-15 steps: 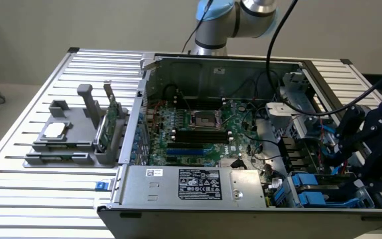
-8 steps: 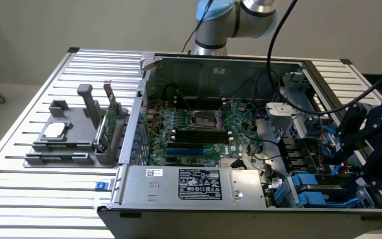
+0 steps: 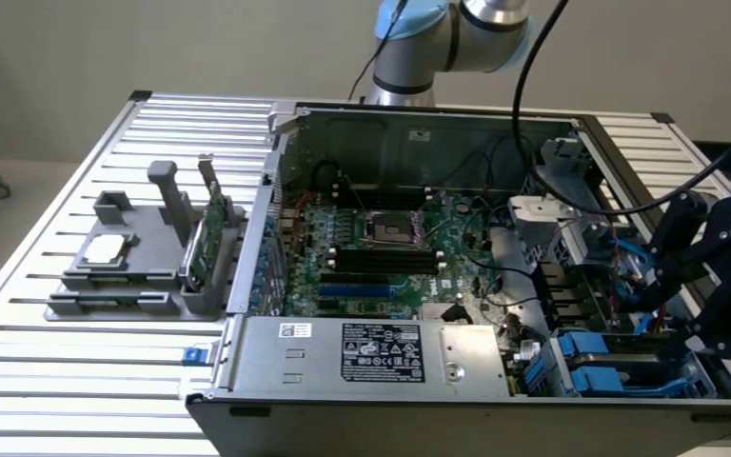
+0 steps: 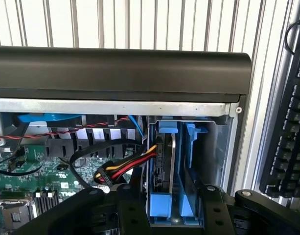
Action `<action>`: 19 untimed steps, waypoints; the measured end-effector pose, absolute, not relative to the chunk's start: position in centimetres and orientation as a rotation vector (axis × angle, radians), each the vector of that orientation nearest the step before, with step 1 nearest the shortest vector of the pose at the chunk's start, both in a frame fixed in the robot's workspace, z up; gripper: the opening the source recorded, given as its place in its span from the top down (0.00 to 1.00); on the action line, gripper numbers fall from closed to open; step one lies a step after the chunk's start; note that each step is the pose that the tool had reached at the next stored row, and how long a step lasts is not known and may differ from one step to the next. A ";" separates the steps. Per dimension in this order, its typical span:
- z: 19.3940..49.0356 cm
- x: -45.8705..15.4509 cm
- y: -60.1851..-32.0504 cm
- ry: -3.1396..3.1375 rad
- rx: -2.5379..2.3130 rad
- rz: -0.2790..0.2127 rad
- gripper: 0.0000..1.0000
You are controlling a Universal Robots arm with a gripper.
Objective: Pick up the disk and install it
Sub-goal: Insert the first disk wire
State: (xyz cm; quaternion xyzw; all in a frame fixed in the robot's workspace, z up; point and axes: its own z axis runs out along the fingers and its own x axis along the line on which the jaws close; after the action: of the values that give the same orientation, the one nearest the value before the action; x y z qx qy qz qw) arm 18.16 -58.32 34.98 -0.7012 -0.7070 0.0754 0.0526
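The disk (image 4: pixel 172 164) stands on edge in the drive bay (image 3: pixel 609 367) at the near corner of the open computer case, on the exterior view's right. Its silver metal edge, dark body and blue carrier rails show in the wrist view. My gripper (image 4: pixel 174 192) reaches down over that bay, and its black fingers (image 4: pixel 136 205) stand part open on both sides of the blue carrier. In the exterior view the gripper (image 3: pixel 693 335) hangs at the case's right wall, just above the bay.
Red, yellow and black power cables (image 4: pixel 123 169) loop right beside the disk. The motherboard (image 3: pixel 379 252) and power supply (image 3: pixel 379 352) fill the case. A grey fixture (image 3: pixel 137 262) with a chip and a green card stands left of it. A keyboard (image 4: pixel 289 137) lies beyond the case wall.
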 end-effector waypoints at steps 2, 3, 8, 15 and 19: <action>35.4 18.2 -58.3 -2.150 -2.132 0.229 0.52; 35.6 18.2 -58.3 -2.149 -2.132 0.229 0.52; 36.5 18.0 -58.3 -2.149 -2.132 0.229 0.52; 37.0 17.0 -58.3 -2.144 -2.137 0.228 0.52; 37.0 16.3 -58.3 -2.142 -2.141 0.227 0.52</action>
State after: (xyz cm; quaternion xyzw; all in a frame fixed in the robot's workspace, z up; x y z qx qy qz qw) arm 16.25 -58.32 37.01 -0.7040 -0.7044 0.0745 0.0523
